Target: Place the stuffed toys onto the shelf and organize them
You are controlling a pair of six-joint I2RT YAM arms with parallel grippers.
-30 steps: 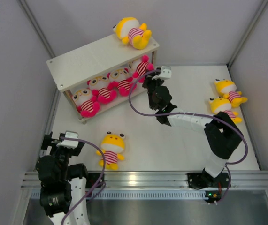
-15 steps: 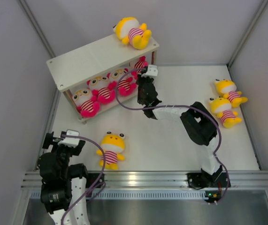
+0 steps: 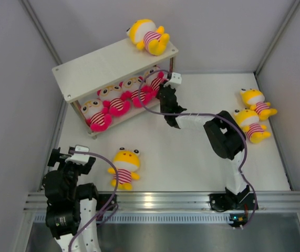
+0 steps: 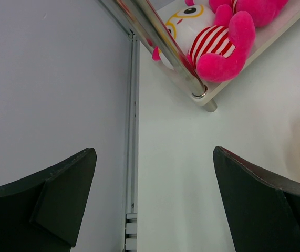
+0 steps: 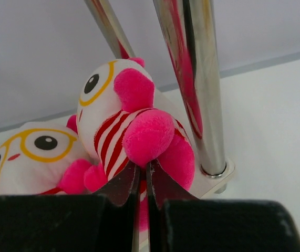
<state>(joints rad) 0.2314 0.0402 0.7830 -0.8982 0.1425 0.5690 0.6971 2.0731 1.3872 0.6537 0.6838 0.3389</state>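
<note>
Holds the right pincer shut, fingertips together and touching the pink leg of a small plush animal with white face, yellow-ringed eyes and pink-white striped body. Shows that pink plush at the right end of the lower tier of the two-tier shelf of off-white boards on thin metal posts, just beside a shiny corner post. Seats three more pink-limbed plush animals in a row to its left on the same tier, close together. Carries one yellow-limbed plush animal lying on the top board near its right end. Shows a second yellow plush on the white desk in front of the shelf, and two further yellow ones close together by the right wall. Has the left pincer spread wide with nothing between its fingers, near the left front corner of the desk, pointing toward the shelf's near corner and touching nothing.
</note>
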